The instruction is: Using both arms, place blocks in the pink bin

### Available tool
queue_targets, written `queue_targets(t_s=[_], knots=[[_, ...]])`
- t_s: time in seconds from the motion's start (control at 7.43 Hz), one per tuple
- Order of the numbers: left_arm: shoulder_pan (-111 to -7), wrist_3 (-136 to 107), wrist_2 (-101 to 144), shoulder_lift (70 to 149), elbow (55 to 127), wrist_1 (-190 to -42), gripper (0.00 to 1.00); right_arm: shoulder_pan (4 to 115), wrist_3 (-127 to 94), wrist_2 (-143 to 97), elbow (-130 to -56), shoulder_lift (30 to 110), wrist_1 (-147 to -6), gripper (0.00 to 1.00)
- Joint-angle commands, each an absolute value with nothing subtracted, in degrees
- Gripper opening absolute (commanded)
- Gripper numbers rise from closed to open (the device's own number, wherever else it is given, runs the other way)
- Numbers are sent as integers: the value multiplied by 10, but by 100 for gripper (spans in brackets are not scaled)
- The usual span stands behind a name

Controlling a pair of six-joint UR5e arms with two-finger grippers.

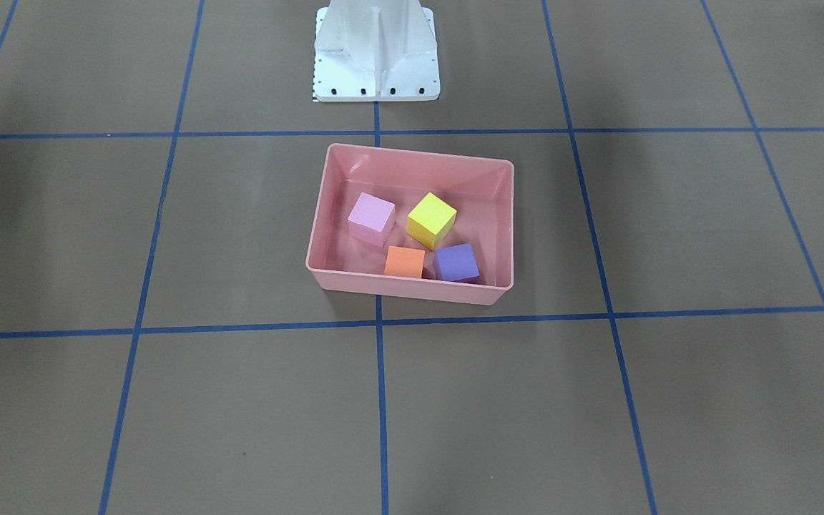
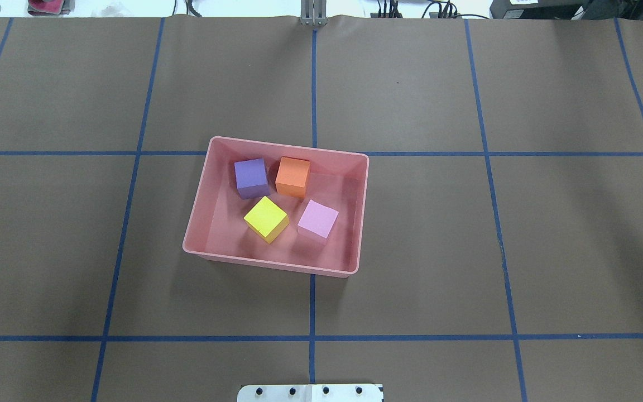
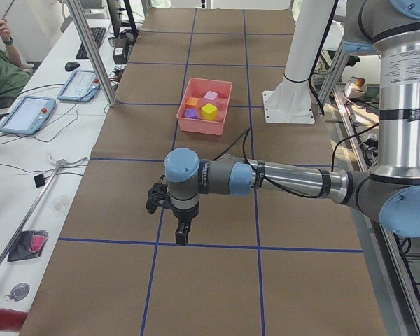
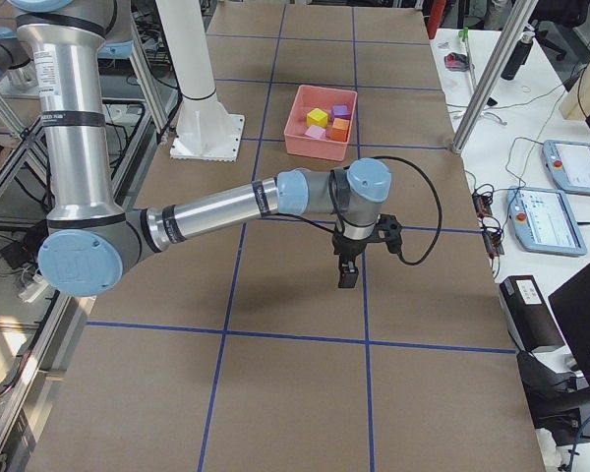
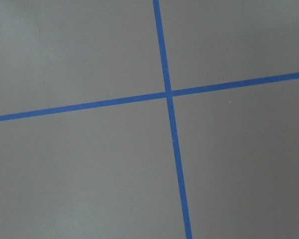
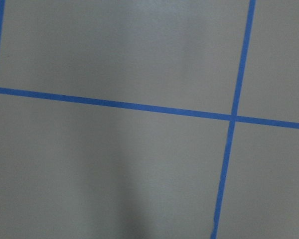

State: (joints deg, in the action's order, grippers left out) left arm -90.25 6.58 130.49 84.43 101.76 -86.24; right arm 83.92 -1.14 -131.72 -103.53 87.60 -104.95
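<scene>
The pink bin [image 2: 198, 223] sits near the table's middle and also shows in the front view [image 1: 319, 229]. Inside it lie the purple block [image 2: 252, 176], the orange block [image 2: 292, 174], the yellow block [image 2: 265, 219] and the pink-lilac block [image 2: 317, 219]. My left gripper [image 3: 183, 234] shows only in the left side view, far from the bin over bare table. My right gripper [image 4: 346, 275] shows only in the right side view, also far from the bin. I cannot tell whether either is open or shut. Both wrist views show only brown table and blue tape.
The robot's white base [image 1: 376, 64] stands behind the bin. Blue tape lines [image 2: 313, 84] grid the brown table. Tablets [image 3: 28, 115] and cables lie on the side desks beyond the table, where a person [image 3: 3, 70] sits.
</scene>
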Motion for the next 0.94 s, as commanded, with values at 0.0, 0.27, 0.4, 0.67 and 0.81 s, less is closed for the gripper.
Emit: queue_targets(t_s=[0.0,0.27,0.4,0.67,0.81], knots=[[-907,71,1305,836,1016,-863,100,865,-88,-1312,-1006,892,-1008,100],[-907,71,1306,837,1016,-863,100,877,-63,-1311,-994,917,-982,100],[-907,71,1306,837,1016,-864,100,888,-35,-1313,-980,931,-950,100],[-907,70,1306,837,1015,-864,100,904,-19,-1317,-918,937,-860,100],[-907,70,1307,837,1011,-864,100,906,-18,-1317,-895,936,-840,100]])
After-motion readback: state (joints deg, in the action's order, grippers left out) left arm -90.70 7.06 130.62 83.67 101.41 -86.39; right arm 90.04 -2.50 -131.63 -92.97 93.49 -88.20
